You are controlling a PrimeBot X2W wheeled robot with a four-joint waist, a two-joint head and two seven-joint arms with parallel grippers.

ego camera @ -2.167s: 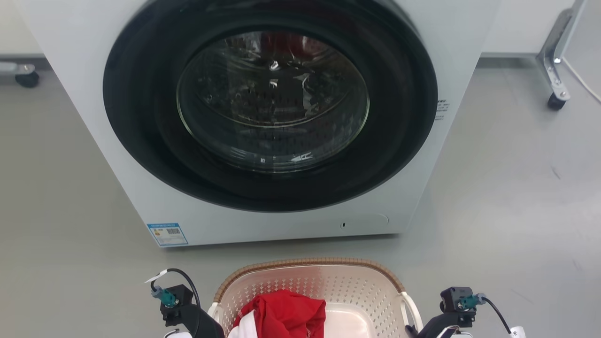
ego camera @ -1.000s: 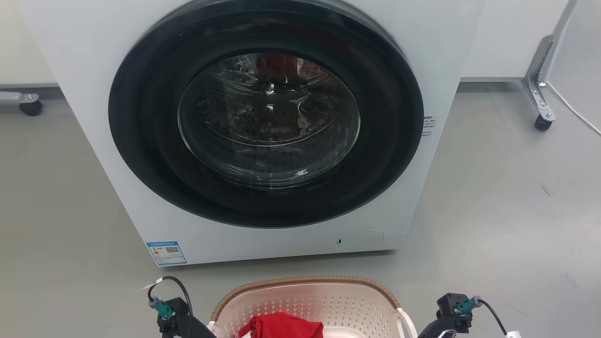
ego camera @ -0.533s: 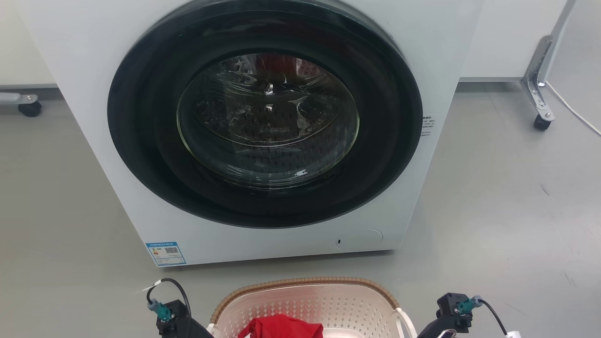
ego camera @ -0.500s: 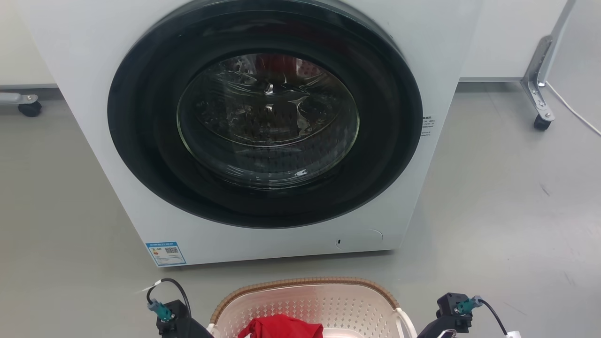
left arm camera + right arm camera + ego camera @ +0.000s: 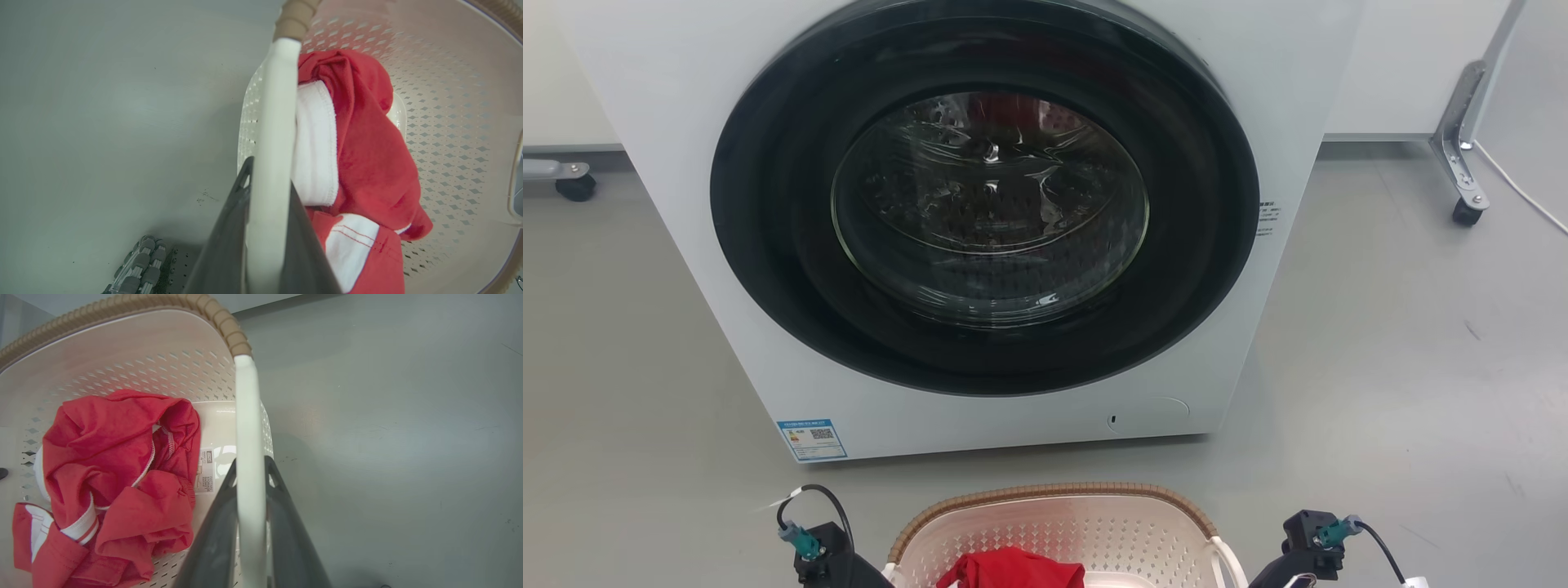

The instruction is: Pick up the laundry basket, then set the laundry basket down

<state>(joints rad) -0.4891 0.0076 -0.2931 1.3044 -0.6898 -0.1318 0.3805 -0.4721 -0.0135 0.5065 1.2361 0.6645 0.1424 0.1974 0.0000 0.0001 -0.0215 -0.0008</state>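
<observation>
Laundry basket [image 5: 1054, 492] is seen near, in front of the washer [image 5: 686, 106]. Its white loop handles [image 5: 274, 102] are squeezed tight by the left gripper [image 5: 269, 179] and the right gripper [image 5: 250, 463]. It is thought to be light and a bit bendy, so it is best held level.

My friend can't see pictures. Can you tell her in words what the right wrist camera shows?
The right claw is shut on a white loop handle of the cream laundry basket, one dark finger on each side. Red and white clothes lie crumpled inside the basket, and grey floor is beside it.
</observation>
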